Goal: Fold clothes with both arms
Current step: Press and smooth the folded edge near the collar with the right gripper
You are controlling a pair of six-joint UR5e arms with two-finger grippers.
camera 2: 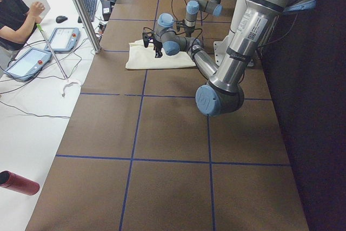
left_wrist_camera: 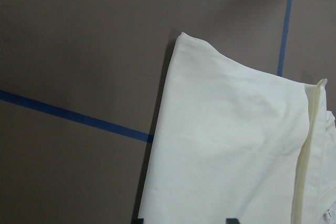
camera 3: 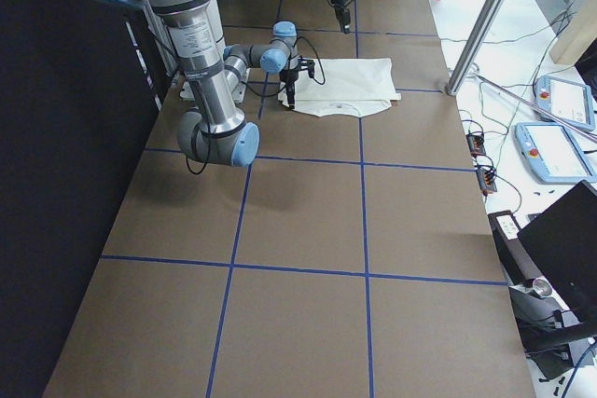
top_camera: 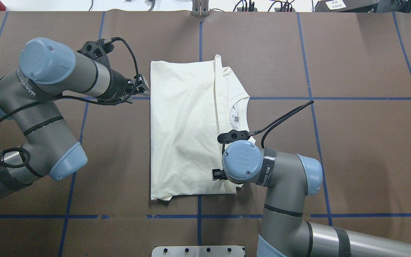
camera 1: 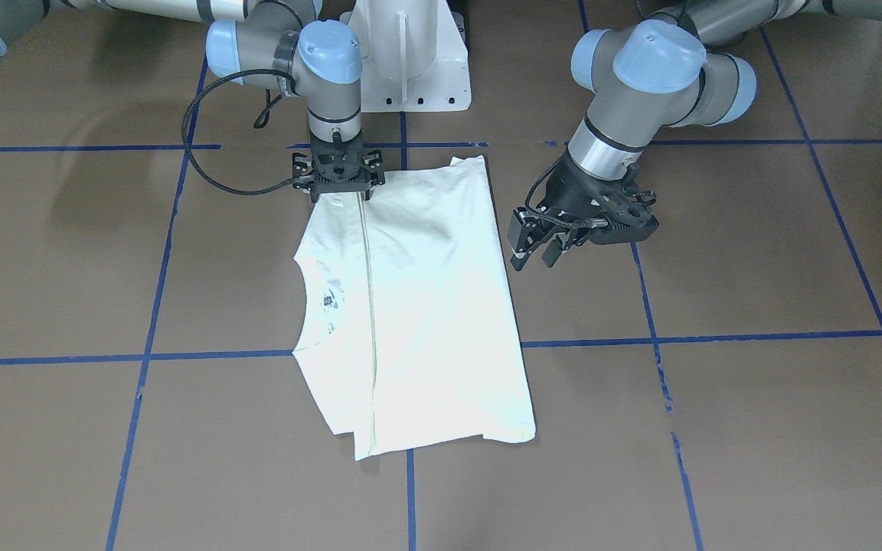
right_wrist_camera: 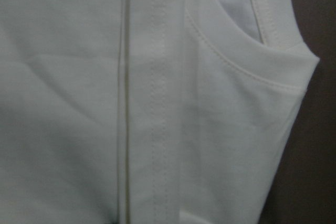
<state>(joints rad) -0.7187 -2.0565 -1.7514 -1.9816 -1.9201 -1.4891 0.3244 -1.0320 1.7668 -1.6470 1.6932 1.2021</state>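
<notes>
The folded shirt [camera 1: 426, 306] lies flat on the table [camera 1: 717, 428], across blue tape lines [camera 1: 755, 335]. My left pincer [camera 1: 534, 256] hangs spread just beside it. My right pincer [camera 1: 339, 191] sits low over its edge, with the fingers wide open, not gripping it yet.

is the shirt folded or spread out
Folded: the shirt lies as a neat rectangle, a hem edge doubled over beside the neckline.

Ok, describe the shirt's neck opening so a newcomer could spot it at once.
On the brown, blue-taped table lies a folded cream shirt. The neck opening is on its side toward the robot's right: the only curved edge, with a small label inside.
</notes>
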